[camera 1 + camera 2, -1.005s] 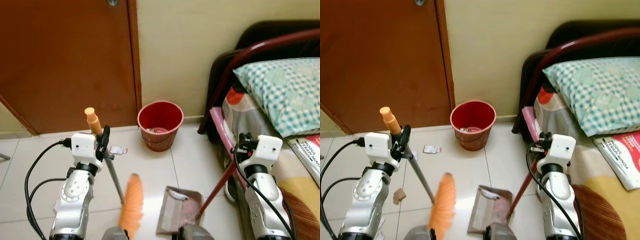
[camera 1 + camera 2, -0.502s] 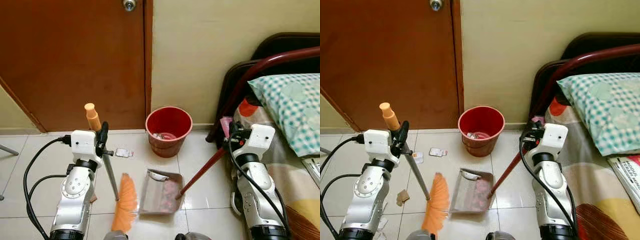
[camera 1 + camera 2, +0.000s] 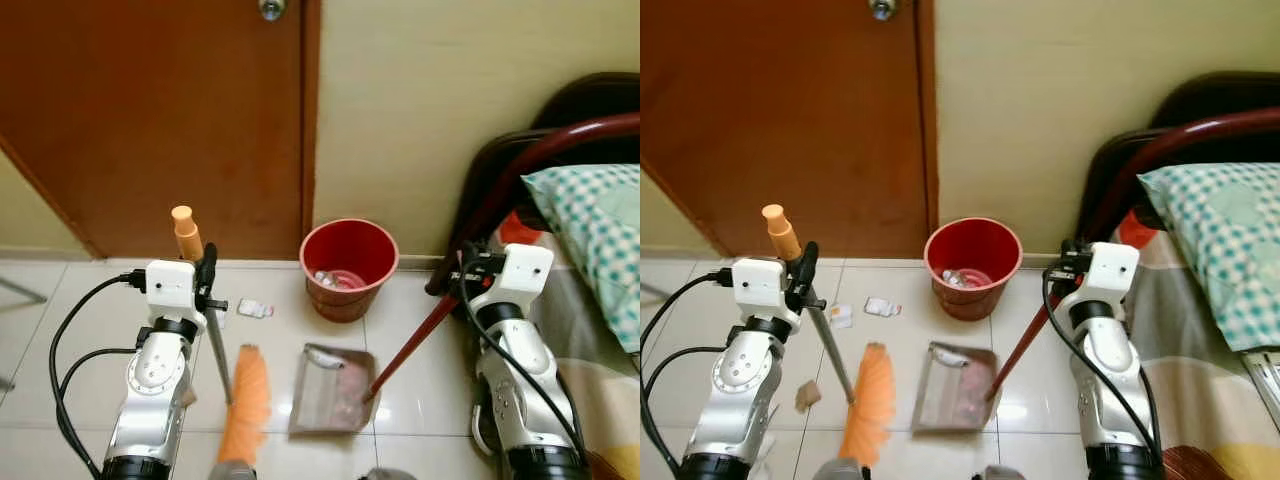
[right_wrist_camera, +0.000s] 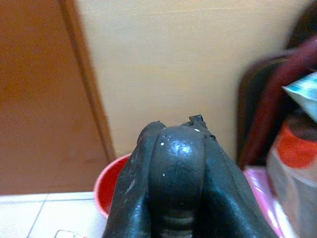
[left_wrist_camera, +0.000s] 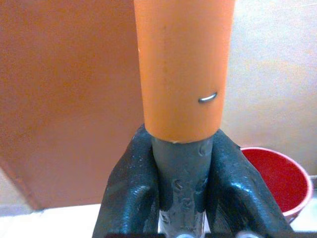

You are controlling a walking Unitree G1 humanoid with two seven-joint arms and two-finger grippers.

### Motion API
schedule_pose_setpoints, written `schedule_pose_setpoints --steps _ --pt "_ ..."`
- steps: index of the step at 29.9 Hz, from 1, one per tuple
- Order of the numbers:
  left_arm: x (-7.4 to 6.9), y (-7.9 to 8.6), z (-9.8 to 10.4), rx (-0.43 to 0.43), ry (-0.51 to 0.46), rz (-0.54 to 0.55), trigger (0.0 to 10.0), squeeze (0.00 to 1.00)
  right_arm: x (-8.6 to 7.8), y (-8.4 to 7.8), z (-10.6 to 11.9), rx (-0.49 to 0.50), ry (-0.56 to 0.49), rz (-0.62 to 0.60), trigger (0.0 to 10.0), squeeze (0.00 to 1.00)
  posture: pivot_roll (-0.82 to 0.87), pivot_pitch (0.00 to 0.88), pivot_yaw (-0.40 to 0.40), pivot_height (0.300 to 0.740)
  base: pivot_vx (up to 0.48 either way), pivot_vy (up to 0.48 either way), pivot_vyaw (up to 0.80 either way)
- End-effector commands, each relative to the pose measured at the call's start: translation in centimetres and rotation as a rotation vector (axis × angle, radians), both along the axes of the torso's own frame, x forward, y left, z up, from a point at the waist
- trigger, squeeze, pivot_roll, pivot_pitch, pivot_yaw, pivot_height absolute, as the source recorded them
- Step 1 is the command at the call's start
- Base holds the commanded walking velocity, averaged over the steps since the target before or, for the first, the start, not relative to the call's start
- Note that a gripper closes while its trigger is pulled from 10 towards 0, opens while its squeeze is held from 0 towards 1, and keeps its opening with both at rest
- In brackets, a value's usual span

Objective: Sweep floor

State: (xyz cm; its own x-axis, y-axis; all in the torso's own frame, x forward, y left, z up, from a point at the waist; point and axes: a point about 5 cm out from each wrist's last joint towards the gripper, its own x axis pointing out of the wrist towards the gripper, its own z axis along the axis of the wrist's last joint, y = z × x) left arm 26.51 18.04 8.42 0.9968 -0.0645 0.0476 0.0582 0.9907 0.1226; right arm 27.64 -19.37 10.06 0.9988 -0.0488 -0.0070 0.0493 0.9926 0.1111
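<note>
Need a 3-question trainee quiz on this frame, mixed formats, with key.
1. True or false: the left gripper is shut on the broom.
2. Multiple choice: where does the dustpan lie?
A. inside the bin
B. on the floor, on the robot's side of the bin
C. on the bed
3. Fill in: the right gripper holds the dustpan's long ____ handle.

Key:
1. True. The black fingers clamp the grey shaft just below the orange grip.
2. B. It sits on the tiles before the red bin, with debris in it.
3. Red.
</note>
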Motion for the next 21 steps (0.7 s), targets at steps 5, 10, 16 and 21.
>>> schedule_pose_setpoints --steps 5,10,16,21 --pt "0.0 1.0 0.0 0.066 0.0 0.023 10.0 0.0 0.2 0.3 1.2 0.014 -0.043 0.021 10.0 0.0 -0.02 0.048 -0.033 0.74 0.0 0.0 0.0" --pt "0.0 1.0 -0.3 0.074 0.017 0.032 10.0 0.0 0.8 0.5 2.2 0.042 -0.065 0.032 10.0 0.0 -0.03 0.049 -0.033 0.74 0.0 0.0 0.0" --pt "-0.1 1.5 -0.6 0.078 0.04 0.065 10.0 0.0 2.1 1.2 4.2 0.091 -0.115 0.055 10.0 0.0 -0.03 0.049 -0.033 0.74 0.0 0.0 0.0" --pt "-0.2 1.9 -0.8 0.067 0.049 0.084 10.0 0.0 3.8 2.0 6.6 0.138 -0.169 0.087 10.0 0.0 -0.02 0.048 -0.033 0.74 0.0 0.0 0.0"
